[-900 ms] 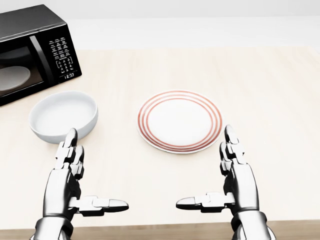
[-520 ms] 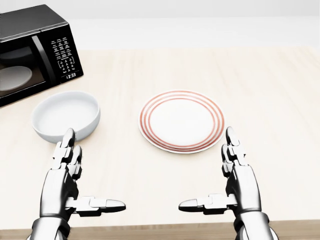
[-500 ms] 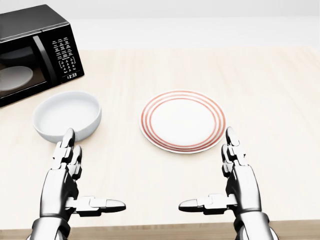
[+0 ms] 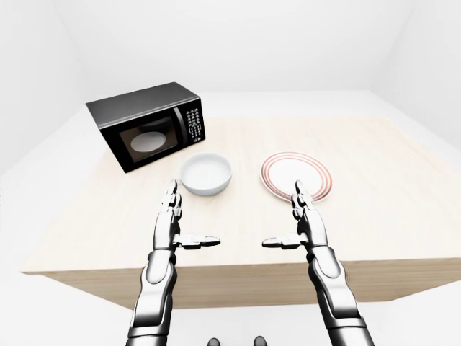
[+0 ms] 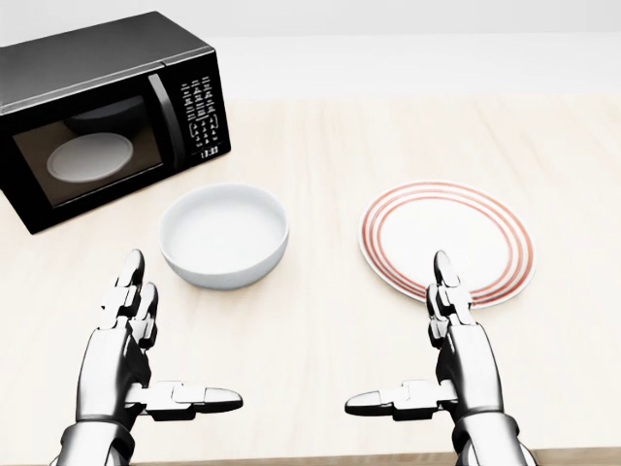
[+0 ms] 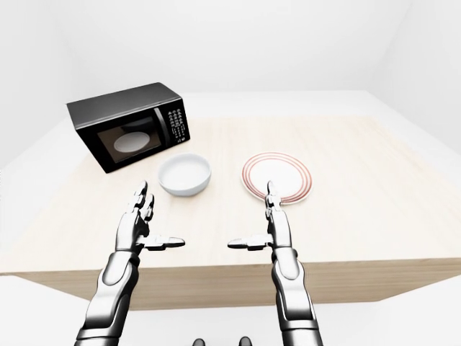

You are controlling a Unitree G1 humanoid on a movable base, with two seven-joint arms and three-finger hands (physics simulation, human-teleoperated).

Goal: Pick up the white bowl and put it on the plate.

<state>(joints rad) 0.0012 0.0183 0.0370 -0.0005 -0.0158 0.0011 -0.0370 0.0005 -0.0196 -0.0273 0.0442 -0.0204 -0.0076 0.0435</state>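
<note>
Bowl (image 5: 224, 236), white, one only, sits empty on the table (image 5: 320, 146), at 9 o'clock from the single red-ringed plate (image 5: 446, 243), clear gap between them. Judged rigid, light, smooth-glazed and probably slippery; best taken at the rim, fingers over the wall. One microwave (image 5: 107, 112) at 10 o'clock from the bowl. Left hand (image 5: 136, 354) and right hand (image 5: 456, 359): both spread wide, holding nothing, short of bowl and plate.

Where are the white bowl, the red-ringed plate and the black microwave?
White round bowl (image 5: 224, 233), head view, inside floor.
White plate with red rings (image 5: 446, 239), head view, bare centre.
Black microwave (image 5: 92, 160), head view, door window.
</note>
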